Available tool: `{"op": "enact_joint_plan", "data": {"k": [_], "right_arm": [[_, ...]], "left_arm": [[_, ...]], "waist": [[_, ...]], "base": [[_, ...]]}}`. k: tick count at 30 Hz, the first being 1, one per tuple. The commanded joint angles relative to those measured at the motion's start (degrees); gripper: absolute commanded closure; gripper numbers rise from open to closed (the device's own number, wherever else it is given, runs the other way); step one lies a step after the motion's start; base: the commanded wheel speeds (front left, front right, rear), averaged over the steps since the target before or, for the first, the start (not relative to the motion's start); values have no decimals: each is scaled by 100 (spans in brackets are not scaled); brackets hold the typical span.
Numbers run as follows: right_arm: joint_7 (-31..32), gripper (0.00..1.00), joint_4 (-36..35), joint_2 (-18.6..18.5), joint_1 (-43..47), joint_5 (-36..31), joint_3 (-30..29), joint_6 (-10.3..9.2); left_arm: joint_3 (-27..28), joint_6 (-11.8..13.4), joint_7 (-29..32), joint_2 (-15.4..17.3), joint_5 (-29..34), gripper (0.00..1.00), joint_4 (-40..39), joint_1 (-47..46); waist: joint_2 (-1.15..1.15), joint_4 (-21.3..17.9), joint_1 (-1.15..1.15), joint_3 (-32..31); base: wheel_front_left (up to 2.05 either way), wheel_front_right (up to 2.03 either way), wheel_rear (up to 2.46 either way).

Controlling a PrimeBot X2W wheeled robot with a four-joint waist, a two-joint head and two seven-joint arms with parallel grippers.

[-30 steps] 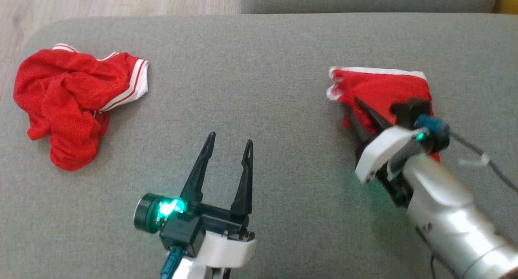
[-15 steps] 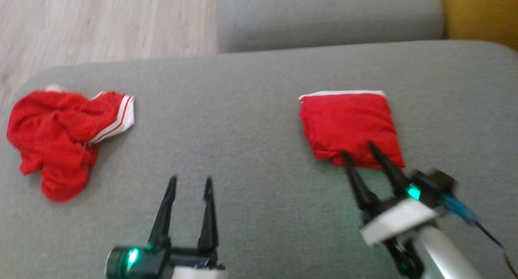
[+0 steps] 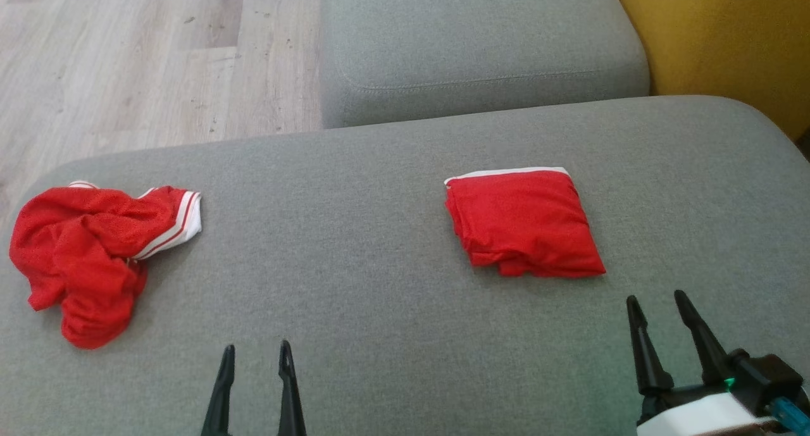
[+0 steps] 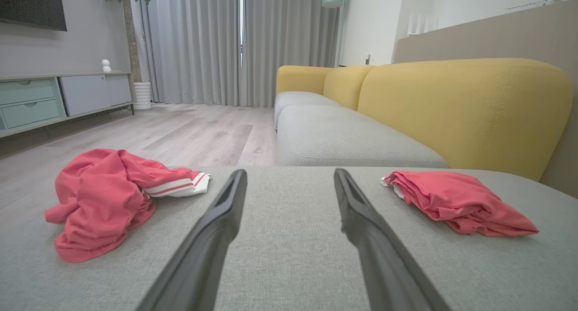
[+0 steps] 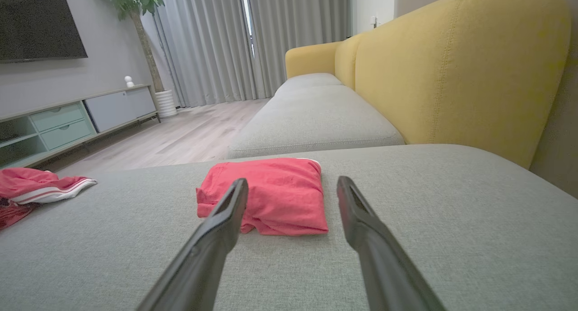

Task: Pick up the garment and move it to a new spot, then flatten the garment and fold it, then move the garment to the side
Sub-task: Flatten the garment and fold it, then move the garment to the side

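Placement: garment (image 3: 524,224) lies folded on the grey cushion (image 3: 380,284), right hand (image 3: 656,298) and left hand (image 3: 256,347) both released, empty; judgement: withdraw straight back, clear of the fold.

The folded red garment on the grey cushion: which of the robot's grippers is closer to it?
Right. The right gripper hovers just short of the folded red garment, by its near right corner, not touching. The left gripper sits farther off to its left.
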Motion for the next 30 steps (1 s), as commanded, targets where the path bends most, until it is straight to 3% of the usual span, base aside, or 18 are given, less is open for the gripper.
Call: {"op": "enact_joint_plan", "data": {"k": [1,30], "right_arm": [[-61,0,-196,-13,-182,-24,62,37],[-61,0,-93,-28,-136,-110,62,37]], "left_arm": [[216,-3,-29,-26,35,0,-172,-185],[111,-69,-29,-26,26,0,-152,-17]], "waist": [[0,8,0,-6],[0,195,0,15]], "base": [[0,0,0],[0,0,0]]}}
